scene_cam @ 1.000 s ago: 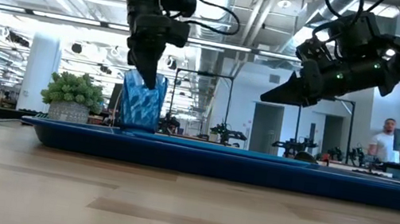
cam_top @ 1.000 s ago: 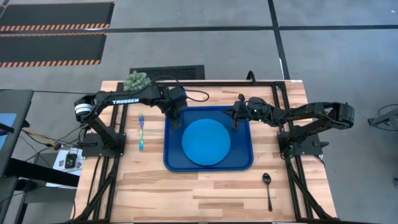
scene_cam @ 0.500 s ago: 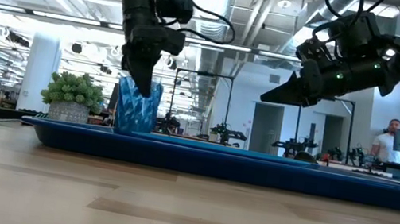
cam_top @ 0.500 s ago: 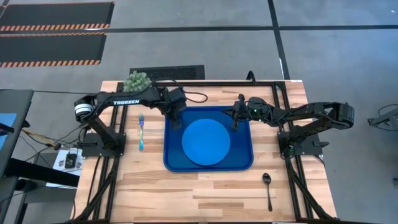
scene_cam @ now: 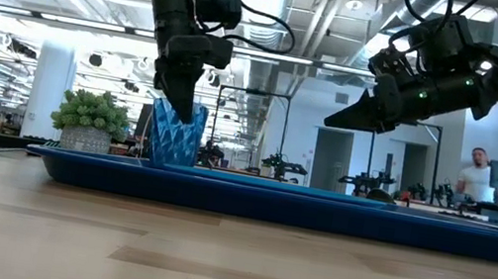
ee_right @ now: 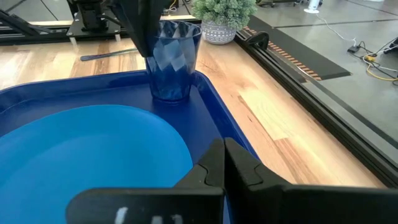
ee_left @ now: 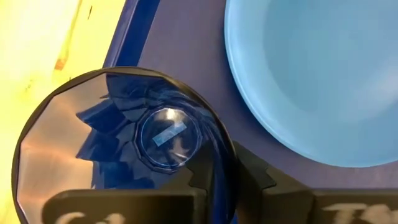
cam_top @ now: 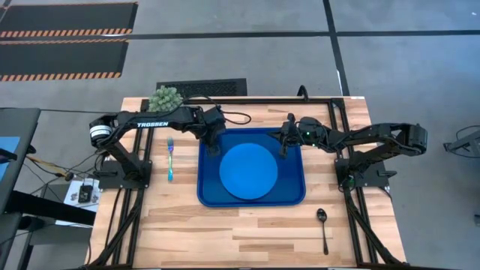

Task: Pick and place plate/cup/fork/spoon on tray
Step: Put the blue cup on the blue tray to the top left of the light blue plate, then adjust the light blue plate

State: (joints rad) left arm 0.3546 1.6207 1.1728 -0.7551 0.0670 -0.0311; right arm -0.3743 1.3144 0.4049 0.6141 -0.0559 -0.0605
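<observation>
Plate (cam_top: 248, 170) and cup (scene_cam: 176, 134) stand on tray (cam_top: 292, 196); fork (cam_top: 170, 158) and spoon (cam_top: 323, 228) remain on desk (cam_top: 247, 232). My left end effector (scene_cam: 177, 103) straddles the cup wall, grip uncertain; right end effector (scene_cam: 332, 121) hovers clenched, empty

Glossy plastic tableware on a pale, smooth butcher-block wooden table (cam_top: 247, 225).
The faceted translucent dark-blue plastic cup (ee_right: 173, 59) gleams; the round light-blue plate (cam_top: 248, 171) looks smooth and satiny, the dark-blue rectangular plastic tray (cam_top: 209, 193) shiny, the slim dark spoon (cam_top: 323, 228) metallic.
</observation>
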